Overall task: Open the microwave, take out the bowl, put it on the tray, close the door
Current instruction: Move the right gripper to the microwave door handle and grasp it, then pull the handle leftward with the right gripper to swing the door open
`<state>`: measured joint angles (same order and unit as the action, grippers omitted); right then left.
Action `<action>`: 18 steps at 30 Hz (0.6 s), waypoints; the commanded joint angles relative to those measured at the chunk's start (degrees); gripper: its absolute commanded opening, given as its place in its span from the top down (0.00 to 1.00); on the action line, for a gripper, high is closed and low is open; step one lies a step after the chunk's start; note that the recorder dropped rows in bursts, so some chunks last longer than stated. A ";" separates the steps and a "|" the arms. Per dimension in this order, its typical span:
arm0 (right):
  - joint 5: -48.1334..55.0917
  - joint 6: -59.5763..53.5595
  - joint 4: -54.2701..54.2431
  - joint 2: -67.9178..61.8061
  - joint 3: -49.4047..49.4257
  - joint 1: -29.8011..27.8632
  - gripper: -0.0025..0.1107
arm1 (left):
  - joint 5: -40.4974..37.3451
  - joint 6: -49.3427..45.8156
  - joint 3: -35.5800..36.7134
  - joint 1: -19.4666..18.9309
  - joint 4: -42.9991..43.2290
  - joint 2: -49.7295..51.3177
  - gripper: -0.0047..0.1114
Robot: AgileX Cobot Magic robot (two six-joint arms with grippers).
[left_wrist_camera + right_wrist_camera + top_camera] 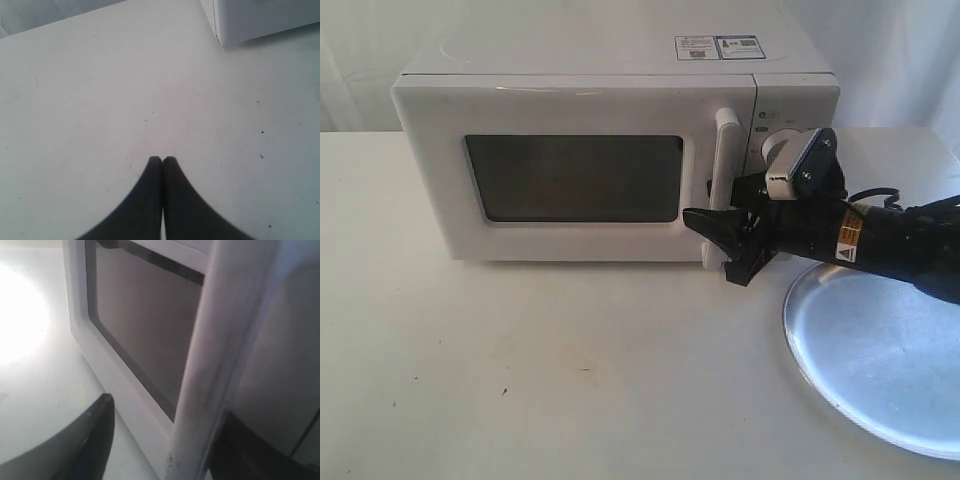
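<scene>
Microwave (580, 90) is set at the table's (520, 380) back edge, door (440, 180) shut; contents cannot be told through the dark window (575, 178). Right pincer (712, 247) is spread apart, fingers (95, 440) straddling the handle's (725, 150) lower end. Left pincer (162, 160) is pressed together above the table. Tray (880, 360) is seen at the front-right corner, partly cropped.

The black right arm (890, 240) reaches in level from 3 o'clock toward 9 o'clock in the exterior view. Its black two-fingered right gripper (712, 247) has the jaws spread wide. The dark left gripper (162, 161) has both fingers pressed together, tips touching.
</scene>
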<state>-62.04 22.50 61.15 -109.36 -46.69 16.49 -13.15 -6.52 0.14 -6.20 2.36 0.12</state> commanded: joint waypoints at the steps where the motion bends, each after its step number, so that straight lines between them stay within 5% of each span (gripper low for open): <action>1: -1.82 -4.56 5.58 -0.22 -0.69 2.87 0.96 | -0.13 0.24 -0.14 0.01 -0.41 -0.12 0.96; 18: -7.92 -1.59 20.90 0.13 -0.69 2.87 0.98 | -0.13 0.24 -0.14 0.01 -0.41 -0.12 0.96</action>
<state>-61.87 22.98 63.34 -109.41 -46.78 16.74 -13.15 -6.52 0.14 -6.20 2.36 0.12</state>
